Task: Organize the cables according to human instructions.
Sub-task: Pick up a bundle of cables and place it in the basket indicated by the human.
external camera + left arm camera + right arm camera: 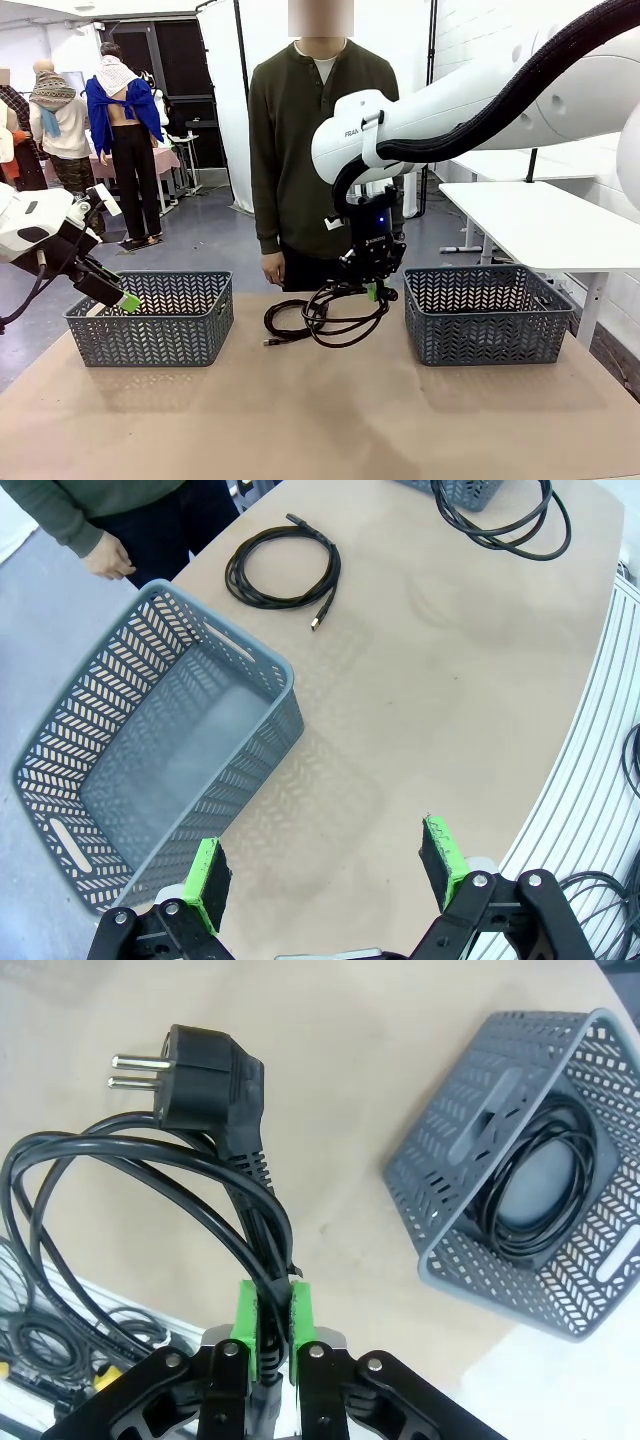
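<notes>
Your right claw [270, 1305] is clenching a coiled power cable [210, 1075], holding it beside the right basket [485, 315]. Your left claw [325, 865] is hanging released by the left basket [262, 660]. A second cable [236, 580] is lying coiled on the counter [300, 420].

You have the left basket [150, 318] and right basket [487, 315] well apart on the table [320, 420]; one cable [540, 1192] lies in the right basket, another cable [283, 568] lies between them.
</notes>
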